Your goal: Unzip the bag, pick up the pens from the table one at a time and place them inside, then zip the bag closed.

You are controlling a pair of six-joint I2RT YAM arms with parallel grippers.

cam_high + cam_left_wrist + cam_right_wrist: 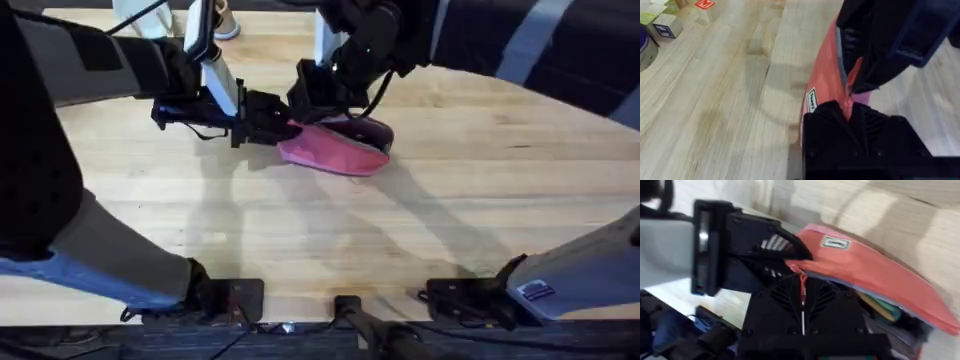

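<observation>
The pink bag's left end is held up off the table [450, 230] a little behind its middle. My left gripper [278, 128] is shut on the bag's left end; in the left wrist view its black fingers [830, 130] pinch the pink fabric [820, 80]. From behind, my right gripper [308, 106] comes down on the bag's top near that same end, shut on the red zipper pull [802, 287]. The zipper stands open toward the right end [368, 130], and blurred dark and coloured shapes [882, 311] show inside. The pens are out of view.
Small lettered cubes [665, 27] and a red one [705, 4] sit at the table's back, right of the middle, beside a rounded container [643, 47]. A white object [226, 26] stands at the back edge. The table runs out of the picture on the right.
</observation>
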